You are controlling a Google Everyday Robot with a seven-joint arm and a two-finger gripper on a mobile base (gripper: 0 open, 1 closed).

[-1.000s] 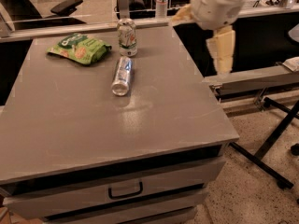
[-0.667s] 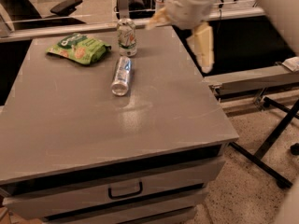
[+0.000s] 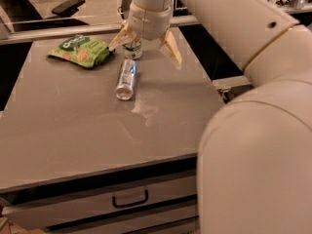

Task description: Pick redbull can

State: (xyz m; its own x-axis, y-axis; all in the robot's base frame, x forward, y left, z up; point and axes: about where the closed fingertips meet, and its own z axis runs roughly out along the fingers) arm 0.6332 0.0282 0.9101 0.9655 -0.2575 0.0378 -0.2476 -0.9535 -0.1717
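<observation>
The redbull can (image 3: 126,79), slim and silver with blue patches, lies on its side on the grey table (image 3: 73,130), its end facing the camera. My gripper (image 3: 145,45) hangs just behind and above the can, near the table's far edge. It is open, with its two fingers (image 3: 170,49) spread wide and nothing between them but air. The gripper does not touch the redbull can.
A wider white-and-green can (image 3: 132,49) stands upright right behind the gripper, partly hidden by it. A green snack bag (image 3: 80,50) lies at the back left. My arm fills the right side of the view. A drawer with a handle (image 3: 130,199) is below the table's front edge.
My gripper has moved left from beyond the table's right edge to above the back of the table, over the two cans. The cans and bag have not moved.
</observation>
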